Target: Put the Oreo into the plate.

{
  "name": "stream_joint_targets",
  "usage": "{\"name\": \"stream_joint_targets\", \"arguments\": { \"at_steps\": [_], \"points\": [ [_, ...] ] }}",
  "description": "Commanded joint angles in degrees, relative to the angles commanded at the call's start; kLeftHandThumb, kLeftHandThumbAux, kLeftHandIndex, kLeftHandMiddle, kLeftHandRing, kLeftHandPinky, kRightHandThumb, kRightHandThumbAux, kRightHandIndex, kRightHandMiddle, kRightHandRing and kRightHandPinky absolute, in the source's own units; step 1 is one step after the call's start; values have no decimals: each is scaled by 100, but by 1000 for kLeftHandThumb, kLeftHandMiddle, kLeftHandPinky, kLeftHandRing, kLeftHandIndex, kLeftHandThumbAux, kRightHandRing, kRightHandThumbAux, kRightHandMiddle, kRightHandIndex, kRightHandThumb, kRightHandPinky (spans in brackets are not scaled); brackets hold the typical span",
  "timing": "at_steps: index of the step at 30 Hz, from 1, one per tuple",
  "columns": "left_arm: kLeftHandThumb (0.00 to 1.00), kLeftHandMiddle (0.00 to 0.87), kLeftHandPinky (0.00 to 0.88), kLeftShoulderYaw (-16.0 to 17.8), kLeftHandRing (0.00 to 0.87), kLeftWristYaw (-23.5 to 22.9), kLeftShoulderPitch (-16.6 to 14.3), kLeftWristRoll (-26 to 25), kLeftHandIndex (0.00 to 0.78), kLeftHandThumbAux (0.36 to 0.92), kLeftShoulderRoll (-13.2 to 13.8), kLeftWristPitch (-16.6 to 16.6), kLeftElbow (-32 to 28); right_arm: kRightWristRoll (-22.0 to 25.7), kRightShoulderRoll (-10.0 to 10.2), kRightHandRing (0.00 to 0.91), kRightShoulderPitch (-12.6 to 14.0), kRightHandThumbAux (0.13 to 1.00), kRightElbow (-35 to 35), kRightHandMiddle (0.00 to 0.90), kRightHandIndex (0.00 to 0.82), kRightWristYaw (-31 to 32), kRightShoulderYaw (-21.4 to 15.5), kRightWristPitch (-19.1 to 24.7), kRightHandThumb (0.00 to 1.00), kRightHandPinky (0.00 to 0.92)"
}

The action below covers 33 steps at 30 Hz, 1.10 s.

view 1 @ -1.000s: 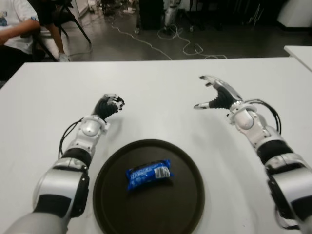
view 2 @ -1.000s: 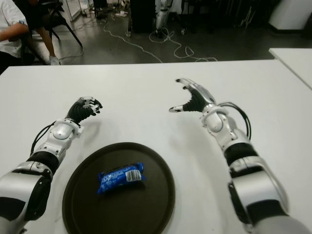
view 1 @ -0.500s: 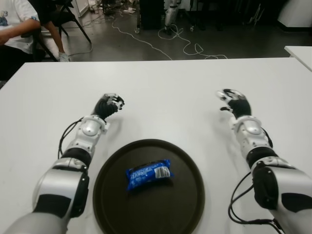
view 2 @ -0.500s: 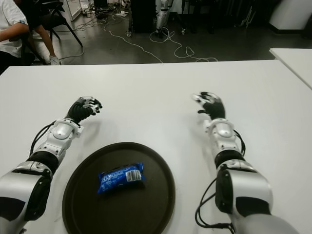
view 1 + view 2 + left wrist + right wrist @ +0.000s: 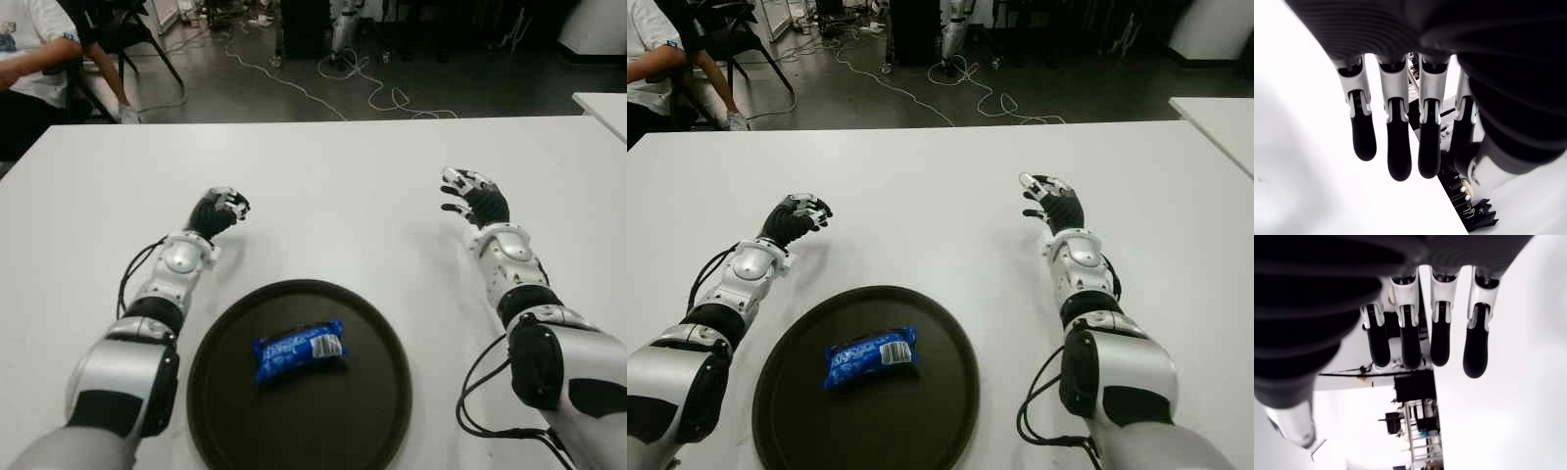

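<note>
- Left hand (image 5: pixel 217 211) is out over the white table (image 5: pixel 323 186), forward and to the left of the plate; forearm runs from the lower left up toward it.
- Left fingers (image 5: pixel 1393 147) hang loosely bent in the wrist view, with nothing between them; in the eye views they look half curled. Hand is empty.
- Right hand (image 5: pixel 474 199) is out over the table on the right side, well apart from the plate, with the forearm stretched straight ahead from the lower right.
- Right fingers (image 5: pixel 1409 345) are relaxed and slightly bent with gaps between them, grasping nothing; thumb sits off to the side.
- Can't tell whether either hand touches the table top.
- Plate (image 5: pixel 362 411): dark, round and flat, near the table's front edge, between the two arms, closer to the left arm.
- Oreo (image 5: pixel 299 350): blue packet lying flat inside the plate, near its centre, long side roughly across and slightly tilted. Neither hand is near it.
- Nothing else is in the plate.
- Background: a person (image 5: pixel 34 59) is seated at the far left behind the table; cables (image 5: pixel 362 88) lie on the floor beyond the far edge.
</note>
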Motion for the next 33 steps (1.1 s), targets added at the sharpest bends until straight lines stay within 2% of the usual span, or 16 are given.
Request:
{"name": "stream_joint_targets", "arguments": {
  "at_steps": [13, 33],
  "points": [
    [943, 440, 385, -25, 439, 10, -9, 29, 491, 653, -1, 3, 7, -26, -32, 552, -10, 648, 25, 537, 385, -243, -12, 190, 116, 529],
    [942, 438, 386, 22, 436, 49, -12, -19, 489, 654, -31, 67, 13, -68, -36, 553, 3, 643, 31, 539, 380, -421, 34, 200, 158, 542]
  ]
}}
